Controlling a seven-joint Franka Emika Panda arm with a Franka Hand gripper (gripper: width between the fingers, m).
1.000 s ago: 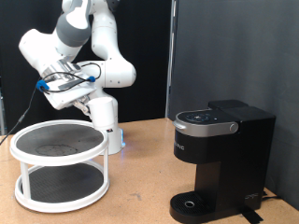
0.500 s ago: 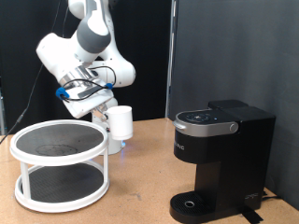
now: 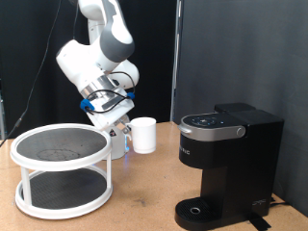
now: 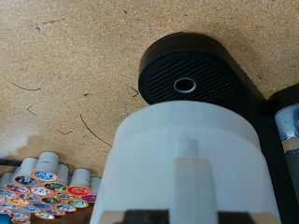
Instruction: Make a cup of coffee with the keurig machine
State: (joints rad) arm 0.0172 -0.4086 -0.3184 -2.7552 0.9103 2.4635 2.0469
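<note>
The white cup (image 3: 143, 135) hangs in the air, held at its side by my gripper (image 3: 129, 132), which is shut on it. It is left of the black keurig machine (image 3: 229, 159) in the exterior view, about level with the machine's silvery control panel (image 3: 214, 123). The machine's lid is down. Its round drip tray base (image 3: 198, 212) has nothing on it. In the wrist view the cup (image 4: 187, 159) fills the foreground, with the drip tray (image 4: 192, 79) beyond it. My fingers show only at its bottom edge, in front of the cup.
A white two-tier round stand (image 3: 60, 168) stands at the exterior view's left. A group of coffee pods with coloured tops (image 4: 42, 187) lies on the wooden table (image 3: 144, 207) in the wrist view. A black curtain hangs behind.
The arm has swung from above the stand towards the exterior view's right, carrying the cup closer to the keurig machine and a little lower.
</note>
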